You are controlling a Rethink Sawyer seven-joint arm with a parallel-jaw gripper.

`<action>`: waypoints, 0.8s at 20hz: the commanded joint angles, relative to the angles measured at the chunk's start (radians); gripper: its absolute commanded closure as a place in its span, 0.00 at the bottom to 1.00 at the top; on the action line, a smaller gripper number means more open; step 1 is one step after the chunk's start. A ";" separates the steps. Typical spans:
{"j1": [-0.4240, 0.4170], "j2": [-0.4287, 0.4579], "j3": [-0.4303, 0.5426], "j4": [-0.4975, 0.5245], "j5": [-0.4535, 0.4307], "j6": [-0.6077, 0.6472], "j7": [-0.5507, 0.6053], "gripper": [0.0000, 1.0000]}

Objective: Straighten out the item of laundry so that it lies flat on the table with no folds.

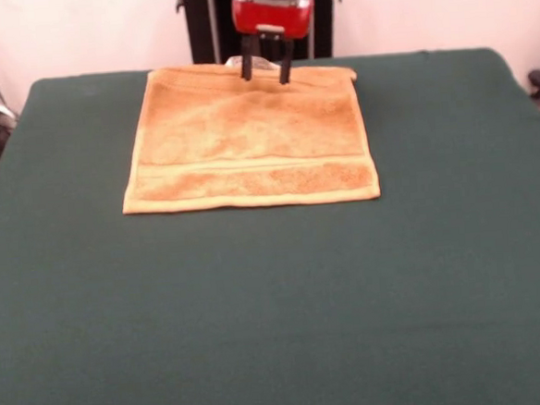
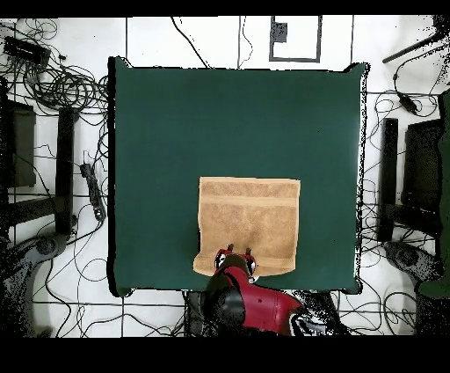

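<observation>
The golden-orange towel lies spread out on the green table, toward the robot's side, with its woven band near the edge facing the camera. It also shows in the overhead view, roughly square and flat. My gripper hangs over the towel's far edge near its middle, fingers open and pointing down, tips at or just above the cloth. In the overhead view the gripper sits above the towel's edge nearest the robot base. It holds nothing.
The table extends well beyond the towel on all sides but the robot's. Cables and equipment lie on the floor around the table. The robot's pedestal stands behind the towel.
</observation>
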 commanded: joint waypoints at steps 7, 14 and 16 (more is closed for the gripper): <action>-0.047 0.097 0.184 -0.136 0.085 0.291 0.133 0.00; -0.117 0.202 0.232 -0.184 0.021 0.248 0.121 0.00; -0.121 0.279 0.221 -0.228 -0.009 0.150 0.126 0.00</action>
